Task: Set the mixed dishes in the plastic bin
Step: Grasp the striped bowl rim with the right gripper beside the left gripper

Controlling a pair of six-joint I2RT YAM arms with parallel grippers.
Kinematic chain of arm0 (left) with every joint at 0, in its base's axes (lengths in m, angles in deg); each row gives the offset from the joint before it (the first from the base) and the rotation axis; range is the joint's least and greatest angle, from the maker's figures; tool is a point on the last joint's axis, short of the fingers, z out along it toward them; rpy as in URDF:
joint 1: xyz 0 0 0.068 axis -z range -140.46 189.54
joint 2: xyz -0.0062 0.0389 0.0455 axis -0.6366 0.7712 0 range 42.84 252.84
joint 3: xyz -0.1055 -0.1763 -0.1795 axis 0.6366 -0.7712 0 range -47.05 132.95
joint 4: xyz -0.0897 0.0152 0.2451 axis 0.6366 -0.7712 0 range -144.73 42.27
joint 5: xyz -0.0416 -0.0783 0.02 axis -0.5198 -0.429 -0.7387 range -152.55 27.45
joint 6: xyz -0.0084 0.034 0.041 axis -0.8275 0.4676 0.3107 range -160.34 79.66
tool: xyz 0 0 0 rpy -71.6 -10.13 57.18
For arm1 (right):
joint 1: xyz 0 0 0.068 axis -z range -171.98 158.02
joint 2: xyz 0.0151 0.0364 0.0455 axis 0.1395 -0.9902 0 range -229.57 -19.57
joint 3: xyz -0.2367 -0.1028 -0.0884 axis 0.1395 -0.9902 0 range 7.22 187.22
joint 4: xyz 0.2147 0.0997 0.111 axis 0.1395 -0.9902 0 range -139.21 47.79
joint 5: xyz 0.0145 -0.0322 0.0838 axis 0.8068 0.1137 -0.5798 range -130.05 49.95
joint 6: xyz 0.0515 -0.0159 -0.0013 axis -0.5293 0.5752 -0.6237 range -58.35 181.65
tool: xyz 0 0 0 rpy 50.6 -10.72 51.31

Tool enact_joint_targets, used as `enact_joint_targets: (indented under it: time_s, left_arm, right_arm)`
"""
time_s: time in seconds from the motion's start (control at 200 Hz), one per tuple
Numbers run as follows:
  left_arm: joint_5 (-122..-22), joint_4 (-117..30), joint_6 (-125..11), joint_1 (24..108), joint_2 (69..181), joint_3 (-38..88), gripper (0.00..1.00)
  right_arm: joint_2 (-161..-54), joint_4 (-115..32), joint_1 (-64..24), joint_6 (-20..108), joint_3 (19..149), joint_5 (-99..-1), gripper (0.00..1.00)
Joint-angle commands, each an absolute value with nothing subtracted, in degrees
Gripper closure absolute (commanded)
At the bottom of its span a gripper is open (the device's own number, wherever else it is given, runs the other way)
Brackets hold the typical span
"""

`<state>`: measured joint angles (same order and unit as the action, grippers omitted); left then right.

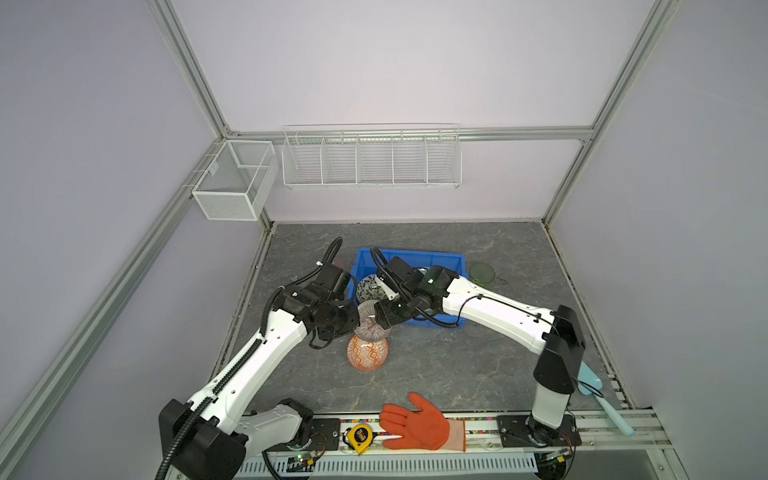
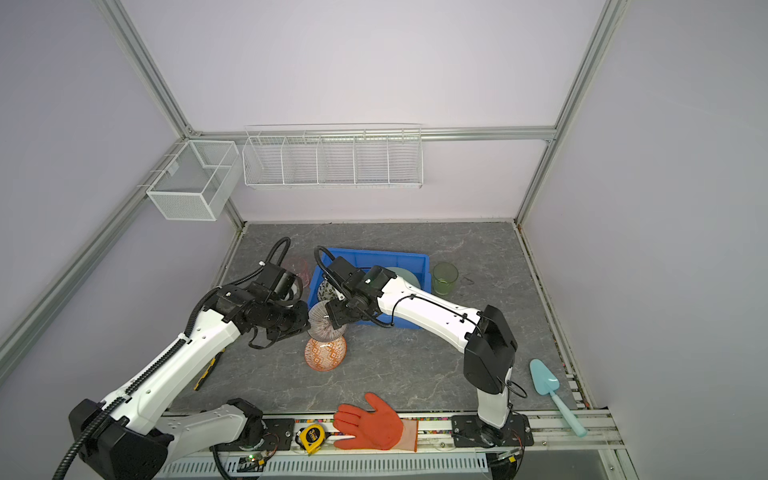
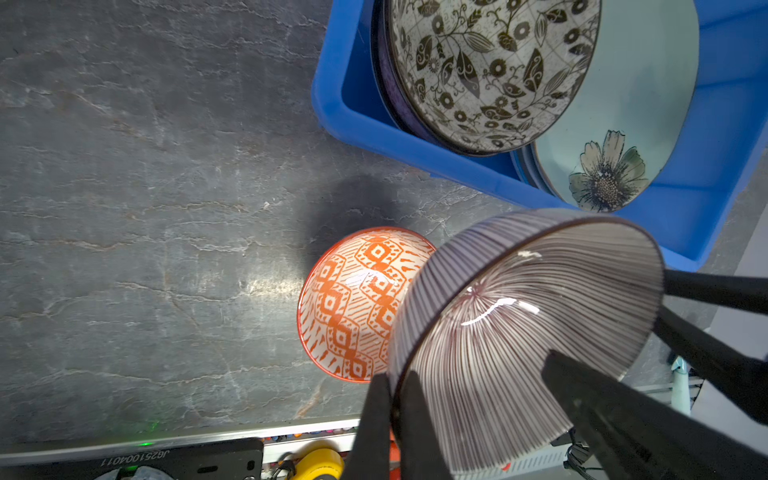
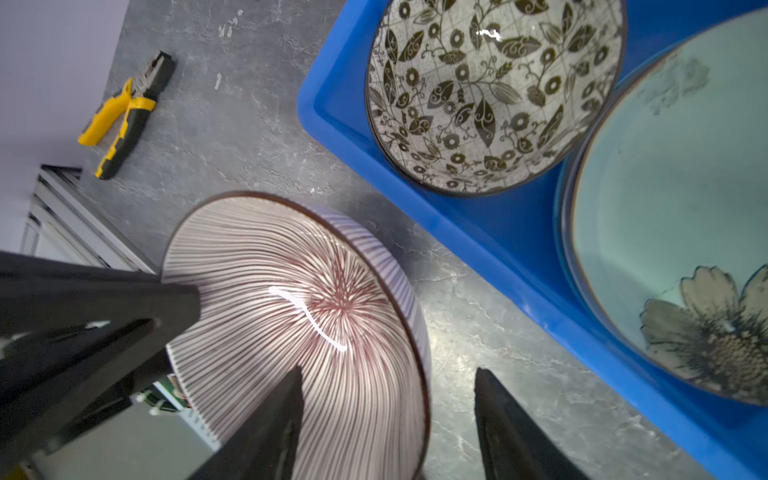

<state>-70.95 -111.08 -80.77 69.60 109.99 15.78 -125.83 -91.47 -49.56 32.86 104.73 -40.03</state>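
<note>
The pink-striped bowl (image 1: pixel 372 321) hung tilted in the air at the middle of both top views, caught between my two arms. It was partly over the orange bowl (image 1: pixel 368 353), which sat on the table just below it in frame. My left gripper (image 3: pixel 392 386) was clamped tight on the striped bowl's rim, one finger inside and one outside, carrying it. My right gripper (image 4: pixel 388 374) stood at the opposite rim with its jaws apart. In the right wrist view one finger lay over the bowl's inside and the other hung clear outside, with the rim running between them. I judged it not yet gripping.

The plastic bin (image 1: pixel 451 257) lay up and to the right of the striped bowl in the top views, its near left corner just beside it. The leaf bowl (image 1: pixel 368 289) and a flowered mint plate (image 4: pixel 665 208) were already inside. My right arm reached across the bin's front wall, so I took it as the nearer one to carry the bowl in.

As I read it, the coming move turned on that rim. It had to sit squarely between the right fingers before the left let go, or the tilted bowl could drop onto the orange one. A green cup (image 1: pixel 482 273) waited on the table to the right of the bin.
</note>
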Motion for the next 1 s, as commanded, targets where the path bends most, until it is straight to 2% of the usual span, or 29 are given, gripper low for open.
enact_joint_targets:
  time_s: [0.0,0.31,0.685,0.78,0.995]
  left_arm:
    - [-71.28,-110.24,-81.46,69.95,109.86,17.8,1.0]
    - [-71.61,-110.01,-81.56,70.24,110.08,18.4,1.0]
    - [-71.79,-109.7,-81.54,70.39,110.0,18.4,1.0]
    - [-71.93,-109.7,-81.5,70.39,109.97,18.38,1.0]
    - [-71.95,-109.51,-81.56,70.39,109.64,18.08,1.0]
  right_arm:
    - [-126.87,-93.08,-49.86,32.91,106.34,-38.93,0.42]
    - [-128.19,-93.28,-49.88,33.08,107.68,-38.55,0.62]
    - [-129.26,-93.98,-49.86,33.44,108.99,-37.55,0.79]
    - [-129.34,-93.98,-49.9,33.36,109.08,-37.37,0.93]
    - [-129.26,-93.98,-49.83,33.44,109.25,-37.04,0.93]
